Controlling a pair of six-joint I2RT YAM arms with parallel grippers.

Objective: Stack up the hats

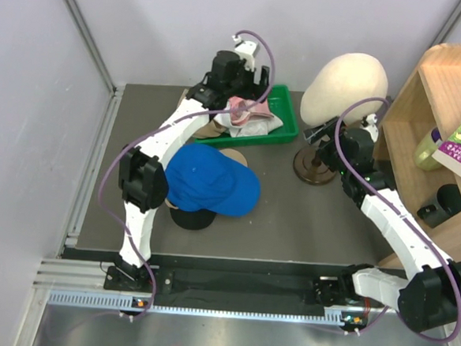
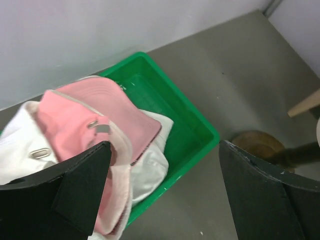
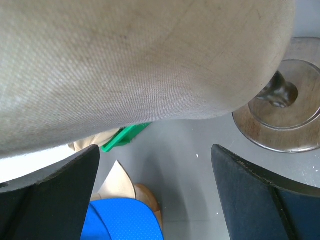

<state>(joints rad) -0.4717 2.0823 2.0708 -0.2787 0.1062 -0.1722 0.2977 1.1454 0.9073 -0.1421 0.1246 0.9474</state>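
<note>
A blue cap (image 1: 210, 179) tops a pile of hats in the table's middle, with a black cap (image 1: 194, 218) under it and tan and brown brims (image 1: 233, 155) poking out behind. A pink cap (image 1: 245, 109) lies on a white cap (image 1: 259, 125) in the green bin (image 1: 288, 114). My left gripper (image 1: 256, 84) hovers open over the bin; in its wrist view the pink cap (image 2: 95, 117) and white cap (image 2: 150, 165) lie by my left finger (image 2: 82, 192). My right gripper (image 1: 322, 132) is open and empty beside the mannequin head; its view shows the blue cap (image 3: 122, 220).
A cream mannequin head (image 1: 345, 84) stands at the back right and fills the top of the right wrist view (image 3: 140, 60). A round wooden stand (image 1: 315, 165) holds it up. A wooden shelf (image 1: 436, 116) with a book stands at the right edge.
</note>
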